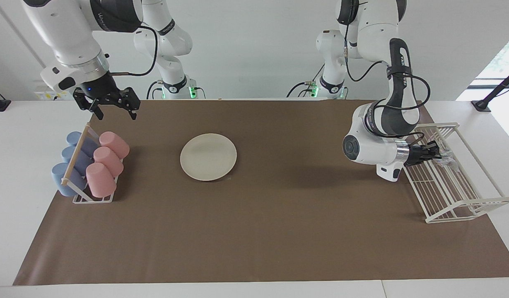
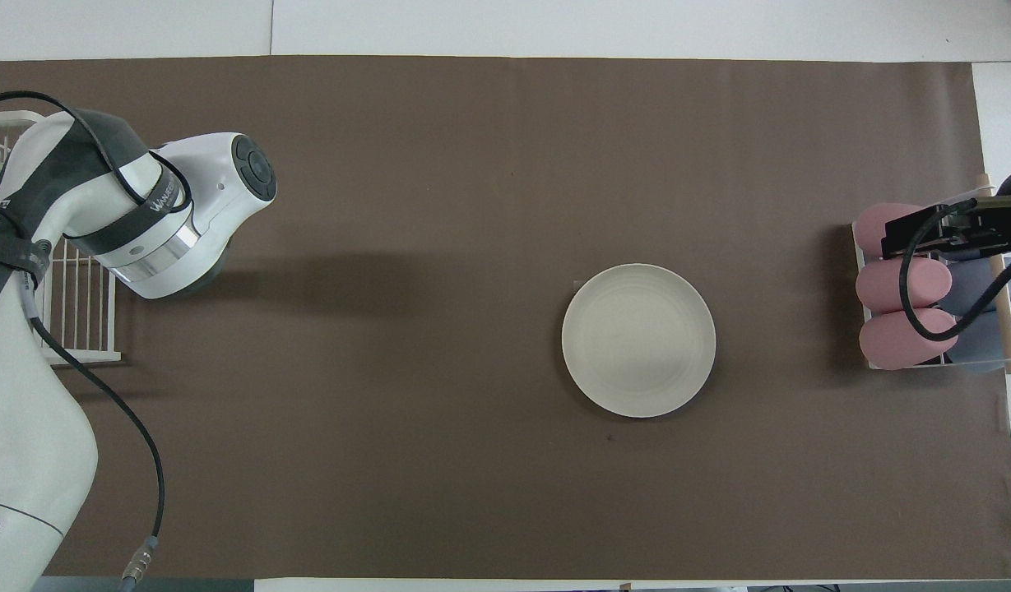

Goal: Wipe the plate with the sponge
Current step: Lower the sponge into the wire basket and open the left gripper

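Note:
The cream-white plate (image 1: 208, 156) lies flat on the brown mat, mid-table and toward the right arm's end; it also shows in the overhead view (image 2: 638, 339). The shiny, wrinkly sponge (image 1: 448, 160) lies inside the white wire rack (image 1: 465, 194) at the left arm's end. My left gripper (image 1: 435, 152) lies low and level, reaching into the rack right at the sponge. In the overhead view the left arm's wrist hides that gripper and the sponge. My right gripper (image 1: 115, 111) hangs open and empty in the air over the cup rack (image 1: 92, 198).
The cup rack holds three pink cups (image 1: 107, 159) and three blue cups (image 1: 72, 159), lying on their sides at the right arm's end. The wire rack (image 2: 77, 321) shows partly under the left arm in the overhead view. The brown mat (image 1: 279, 231) covers the table.

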Available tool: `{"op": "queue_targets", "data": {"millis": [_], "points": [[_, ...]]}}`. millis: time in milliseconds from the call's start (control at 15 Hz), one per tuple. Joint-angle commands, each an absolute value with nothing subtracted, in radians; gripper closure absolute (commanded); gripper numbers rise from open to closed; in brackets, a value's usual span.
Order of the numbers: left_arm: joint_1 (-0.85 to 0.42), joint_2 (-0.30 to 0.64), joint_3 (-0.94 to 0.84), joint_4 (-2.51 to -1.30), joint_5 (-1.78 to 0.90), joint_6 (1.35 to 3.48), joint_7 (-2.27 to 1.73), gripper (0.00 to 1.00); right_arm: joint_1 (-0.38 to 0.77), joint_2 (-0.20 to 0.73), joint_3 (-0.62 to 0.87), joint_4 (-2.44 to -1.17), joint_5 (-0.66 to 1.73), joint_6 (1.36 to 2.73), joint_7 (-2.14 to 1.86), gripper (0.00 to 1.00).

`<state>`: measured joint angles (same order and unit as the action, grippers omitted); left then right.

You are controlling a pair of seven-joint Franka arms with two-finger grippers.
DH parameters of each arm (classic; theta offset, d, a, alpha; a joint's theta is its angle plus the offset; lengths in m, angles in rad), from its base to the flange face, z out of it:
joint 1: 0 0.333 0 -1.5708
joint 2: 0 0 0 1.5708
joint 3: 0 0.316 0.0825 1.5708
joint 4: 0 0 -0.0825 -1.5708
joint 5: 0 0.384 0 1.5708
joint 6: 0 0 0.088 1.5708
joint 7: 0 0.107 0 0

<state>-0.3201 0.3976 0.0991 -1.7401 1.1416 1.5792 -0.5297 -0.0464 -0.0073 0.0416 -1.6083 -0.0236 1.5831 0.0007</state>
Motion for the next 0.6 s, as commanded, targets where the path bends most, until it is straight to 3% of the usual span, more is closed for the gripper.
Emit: {"op": "queue_targets", "data": {"millis": [0, 67, 134, 200, 401, 468, 535], "points": [[-0.301, 0.396, 0.094, -1.744, 1.114, 1.606, -0.525, 1.0, -0.052, -0.021, 0.049, -1.626, -0.018, 1.585, 0.017, 0.0], [-0.301, 0.396, 0.094, -1.744, 1.114, 1.608, -0.525, 0.98, -0.052, -0.021, 0.049, -1.626, -0.018, 1.585, 0.018, 0.0], [-0.299, 0.396, 0.094, -1.744, 1.114, 1.609, -0.526, 0.61, -0.052, -0.021, 0.049, -1.626, -0.018, 1.585, 0.018, 0.0], [-0.299, 0.396, 0.094, -1.744, 1.114, 1.609, -0.526, 0.35, -0.054, -0.021, 0.049, -1.626, -0.018, 1.585, 0.017, 0.0], [-0.299, 0.396, 0.094, -1.744, 1.114, 1.609, -0.526, 0.13, -0.054, -0.021, 0.049, -1.626, -0.018, 1.585, 0.017, 0.0], [-0.299, 0.396, 0.094, -1.743, 1.114, 1.609, -0.526, 0.01, -0.054, -0.021, 0.049, -1.626, -0.018, 1.585, 0.017, 0.0], [-0.295, 0.396, 0.094, -1.743, 1.114, 1.609, -0.526, 0.0, -0.054, -0.021, 0.049, -1.626, -0.018, 1.585, 0.018, 0.0]]}}
